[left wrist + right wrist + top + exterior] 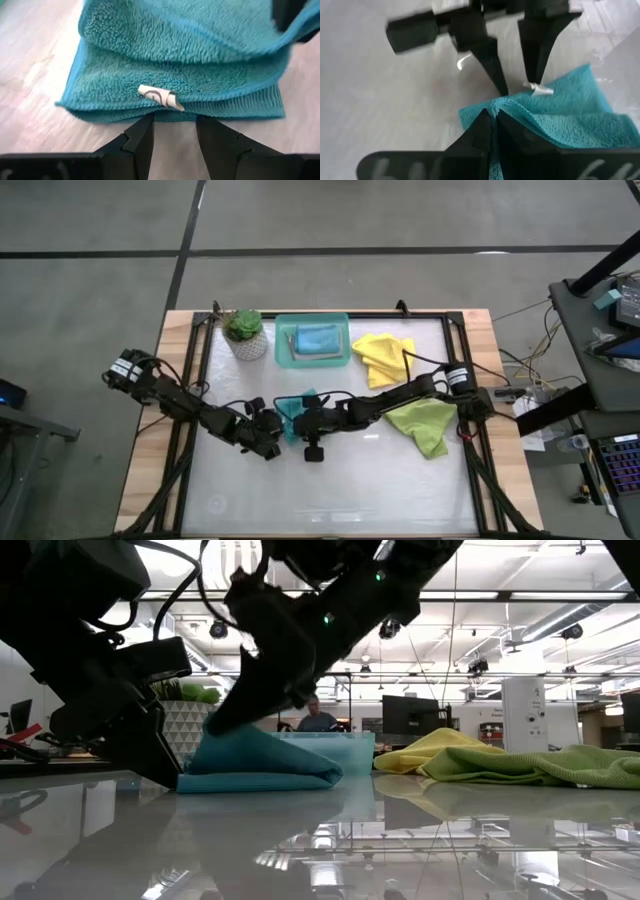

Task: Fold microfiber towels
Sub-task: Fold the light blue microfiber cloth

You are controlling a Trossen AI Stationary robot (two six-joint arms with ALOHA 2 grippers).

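Four towels are counted from above: one teal towel (291,409) at table centre, another folded in the tray (312,341), one yellow (380,357), one lime (425,426). Looped pile and a curled label (161,96) are seen only at the wrists. The right gripper (490,122) is clamped on the centre towel's edge; the left gripper (175,131) is parted, empty, against its hem.

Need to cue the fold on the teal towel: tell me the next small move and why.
Probably the right gripper should lay its pinched edge of the teal towel down to the left, onto the hem by the left gripper, and let go. It is shut on a raised fold, while the left gripper stands open at the towel's lower edge by the label, seemingly not gripping.
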